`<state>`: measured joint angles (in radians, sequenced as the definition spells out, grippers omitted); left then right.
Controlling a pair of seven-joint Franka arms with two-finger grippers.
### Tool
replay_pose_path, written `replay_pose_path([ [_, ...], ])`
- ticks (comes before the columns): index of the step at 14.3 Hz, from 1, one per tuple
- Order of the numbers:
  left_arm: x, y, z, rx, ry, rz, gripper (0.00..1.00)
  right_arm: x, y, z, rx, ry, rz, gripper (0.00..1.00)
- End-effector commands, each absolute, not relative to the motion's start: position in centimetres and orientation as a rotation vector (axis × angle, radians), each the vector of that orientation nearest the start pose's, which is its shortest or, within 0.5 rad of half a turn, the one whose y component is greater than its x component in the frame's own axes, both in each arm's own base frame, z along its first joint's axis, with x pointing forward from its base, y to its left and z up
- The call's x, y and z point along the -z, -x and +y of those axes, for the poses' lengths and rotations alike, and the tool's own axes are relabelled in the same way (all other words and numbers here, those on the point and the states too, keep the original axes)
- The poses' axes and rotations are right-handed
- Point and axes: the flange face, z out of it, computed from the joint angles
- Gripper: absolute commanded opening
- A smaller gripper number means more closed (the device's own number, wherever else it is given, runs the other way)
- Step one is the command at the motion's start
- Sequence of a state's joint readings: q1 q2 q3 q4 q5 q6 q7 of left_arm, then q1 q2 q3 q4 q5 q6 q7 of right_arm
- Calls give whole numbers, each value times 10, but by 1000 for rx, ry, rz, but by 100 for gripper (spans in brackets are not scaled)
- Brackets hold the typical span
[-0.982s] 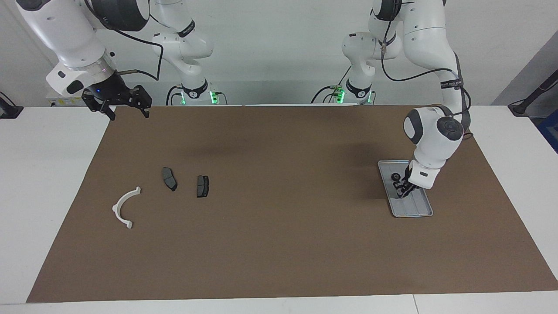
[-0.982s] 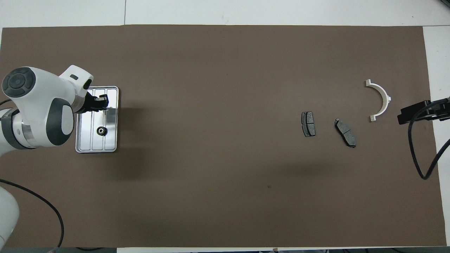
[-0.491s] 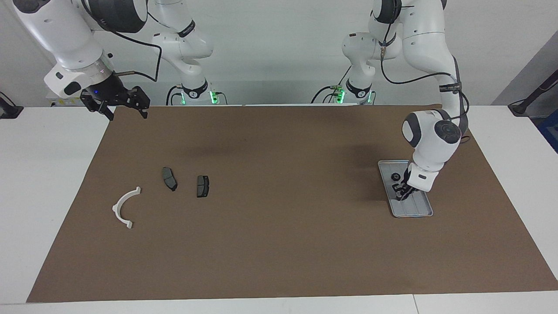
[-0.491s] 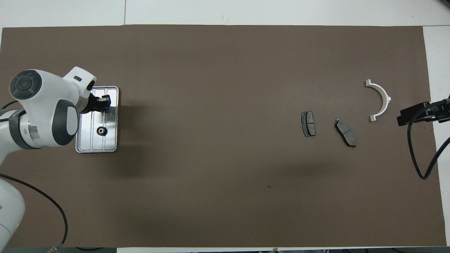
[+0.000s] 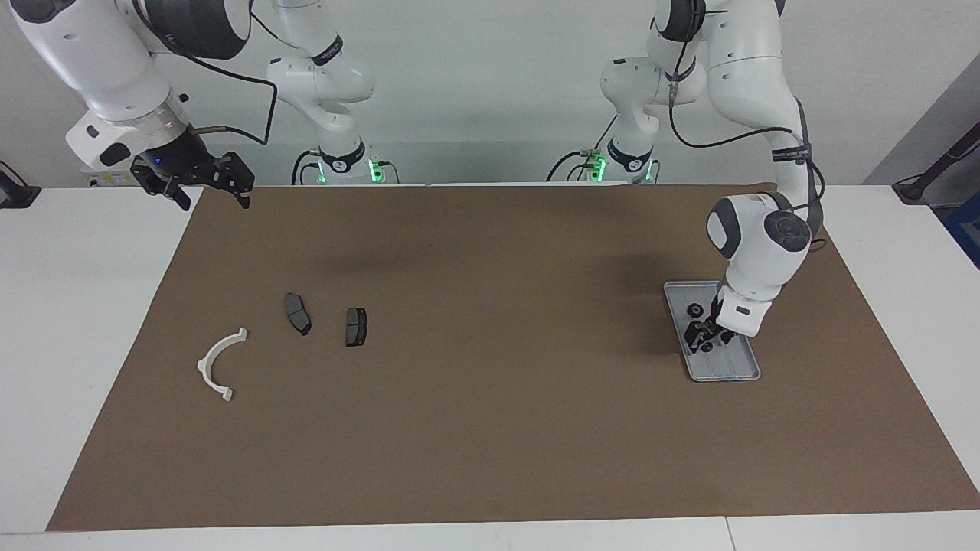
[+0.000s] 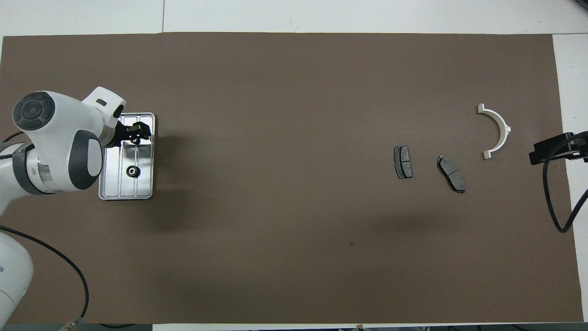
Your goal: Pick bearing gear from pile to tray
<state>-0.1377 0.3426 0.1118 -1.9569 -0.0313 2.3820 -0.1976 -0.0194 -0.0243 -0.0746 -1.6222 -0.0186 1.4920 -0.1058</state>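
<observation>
The silver tray (image 5: 746, 367) (image 6: 110, 186) lies at the left arm's end of the mat. One black gear (image 5: 695, 310) (image 6: 132, 171) lies in it. A second small gear (image 5: 706, 347) (image 6: 134, 140) lies in it just under my left gripper (image 5: 703, 334) (image 6: 134, 134), which hovers low over the tray, open and empty. The pile holds a white half-ring bracket (image 5: 220, 363) (image 6: 496, 131) and two dark brake pads (image 5: 297, 314) (image 5: 356, 327) (image 6: 403, 162) (image 6: 451, 173); no gear shows there. My right gripper (image 5: 203, 187) (image 6: 546, 151) is open, raised over the mat's edge.
A brown mat (image 5: 490, 428) covers the white table (image 5: 76, 306). The right arm's black cable (image 6: 551, 193) hangs over the mat's end near the bracket.
My left gripper has opened and a small gear now shows under it. My right gripper has drifted outward toward the mat's edge.
</observation>
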Motion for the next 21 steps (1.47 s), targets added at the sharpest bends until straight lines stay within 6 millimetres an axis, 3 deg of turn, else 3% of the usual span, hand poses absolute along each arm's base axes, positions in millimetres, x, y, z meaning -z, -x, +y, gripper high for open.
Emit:
replay_pose_path([
  [1, -370, -638, 4, 81, 3116, -313, 100, -608, -531, -55, -163, 3156, 27, 100],
  [3, -413, -640, 8, 68, 3119, -324, 100, -608, -531, -55, -164, 3158, 37, 100],
  [6, -456, -622, 15, 57, 3125, -342, 100, -608, -531, -55, -161, 3157, 42, 100],
  [10, -527, -584, 21, 37, 3138, -359, 100, -609, -532, -53, -142, 3148, 29, 100],
  [13, -568, -552, 23, 16, 3148, -360, 100, -608, -533, -50, -138, 3140, 22, 100],
  [16, -565, -543, 25, -102, 3142, -360, 100, -608, -533, -51, -138, 3139, 19, 100],
  [21, -577, -537, 18, -67, 3149, -340, 100, -608, -533, -52, -136, 3139, 19, 100],
])
